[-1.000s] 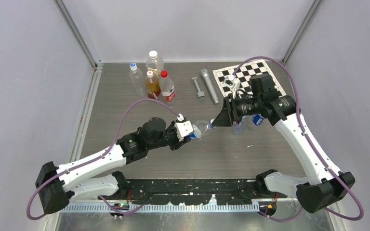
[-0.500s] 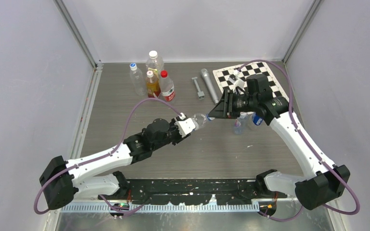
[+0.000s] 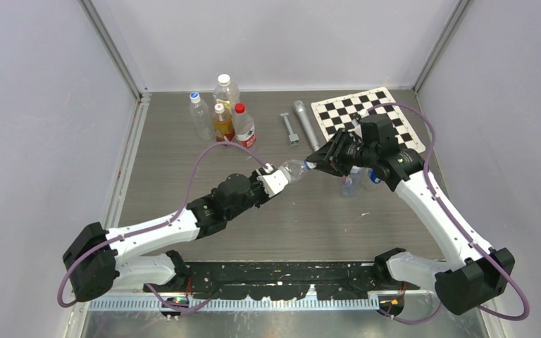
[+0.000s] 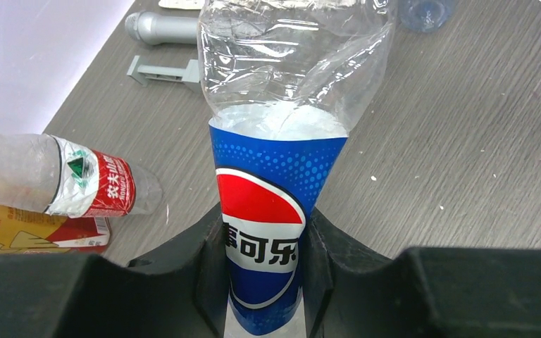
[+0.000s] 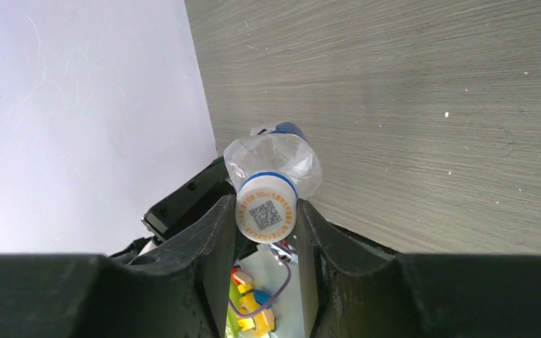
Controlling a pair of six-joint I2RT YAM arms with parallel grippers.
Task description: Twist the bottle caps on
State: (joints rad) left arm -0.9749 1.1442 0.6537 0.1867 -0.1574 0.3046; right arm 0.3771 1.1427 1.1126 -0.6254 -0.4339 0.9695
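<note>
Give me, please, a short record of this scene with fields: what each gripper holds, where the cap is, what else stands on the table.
left gripper: shut on Pepsi bottle, around its label
right gripper: shut on cap
cap place: on the Pepsi bottle's neck; how far screwed on, cannot tell
back bottles: four, upright, capped, far left of the table
checkerboard: flat, far right, partly under the right arm
grey cylinder: lying beside the checkerboard

Crinkled clear plastic bottle [image 4: 292, 63], glossy label [image 4: 266, 211], matt woodgrain table [image 4: 465, 141]
</note>
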